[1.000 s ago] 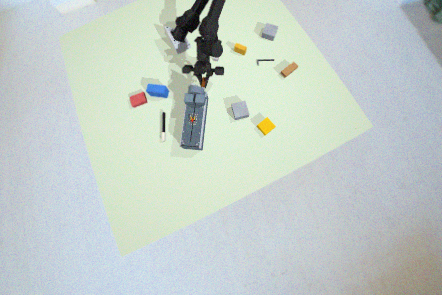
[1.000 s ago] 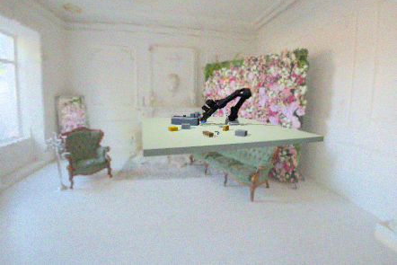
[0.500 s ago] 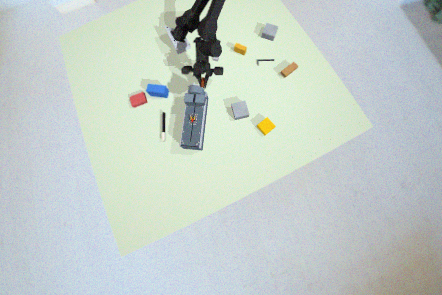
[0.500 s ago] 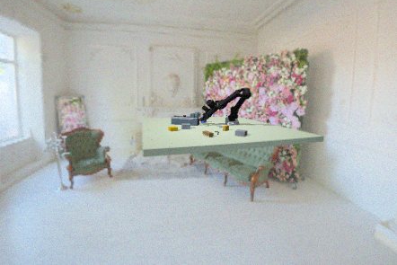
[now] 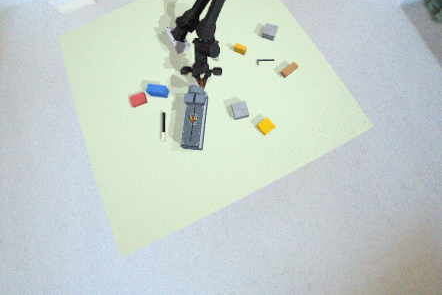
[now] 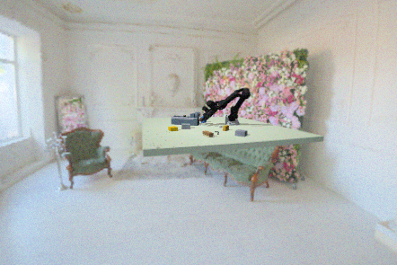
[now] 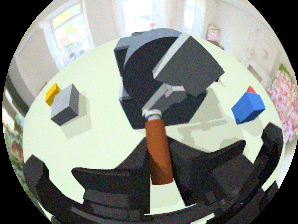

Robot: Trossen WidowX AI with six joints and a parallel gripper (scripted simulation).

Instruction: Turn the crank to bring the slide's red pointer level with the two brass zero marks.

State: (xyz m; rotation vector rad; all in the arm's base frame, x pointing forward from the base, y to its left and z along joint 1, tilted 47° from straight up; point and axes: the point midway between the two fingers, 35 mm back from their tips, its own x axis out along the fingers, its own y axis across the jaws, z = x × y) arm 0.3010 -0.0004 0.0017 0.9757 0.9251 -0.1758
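The grey machine (image 5: 188, 138) (image 6: 183, 120) (image 7: 136, 111) is long and boxy. Its crank arm (image 7: 162, 103) shows at the near end in the wrist view and carries an orange-brown handle (image 5: 202, 83) (image 7: 159, 137) pointing toward the gripper. My gripper (image 5: 201, 81) (image 7: 161, 159) is shut on the handle, one finger on either side. The red pointer (image 5: 193, 119) is a tiny spot on the machine's top, with yellowish marks around it; the view is too small to tell whether they are level. The pointer is hidden in the wrist view.
A blue block (image 5: 157, 91) (image 7: 248, 107) and red block (image 5: 138, 99) lie left of the machine, with a black-and-white pen (image 5: 163, 125). A grey block (image 5: 240, 110) (image 7: 65, 104) and yellow block (image 5: 266, 126) lie right. Other blocks and a hex key (image 5: 265, 60) lie beyond.
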